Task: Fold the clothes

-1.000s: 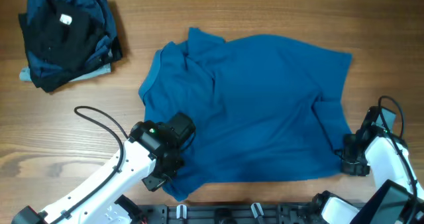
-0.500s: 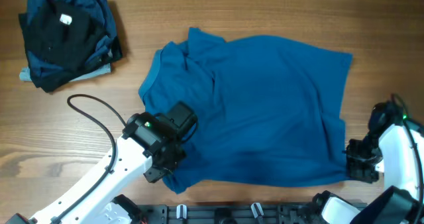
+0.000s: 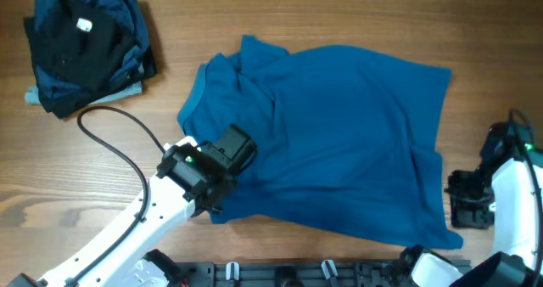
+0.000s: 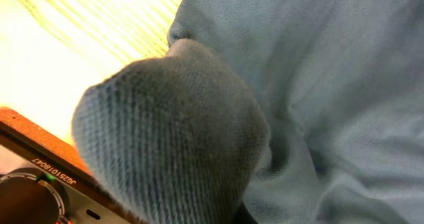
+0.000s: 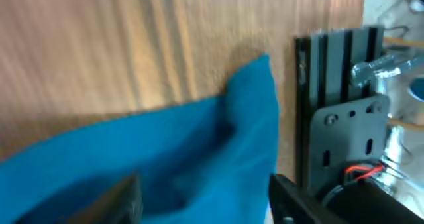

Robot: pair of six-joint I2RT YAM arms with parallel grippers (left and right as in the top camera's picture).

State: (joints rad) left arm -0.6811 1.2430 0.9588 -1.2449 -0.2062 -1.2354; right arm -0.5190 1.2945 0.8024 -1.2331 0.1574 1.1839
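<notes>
Blue shirt [image 3: 339,134] lies spread mid-table. Your left claw [image 3: 210,205] is buried in its near-left hem, and I can't tell its grip because cloth smothers the camera. Right claw [image 3: 467,211] gapes wide at the near-right corner, holding nothing. Lift now and that side likely drags, skewing your fold.

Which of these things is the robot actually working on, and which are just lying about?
In the job: blue shirt, left tool at its near hem, right tool by its near corner.

Lying about: pile of dark clothes in the far corner, untouched; black rail along the table's near edge.
</notes>
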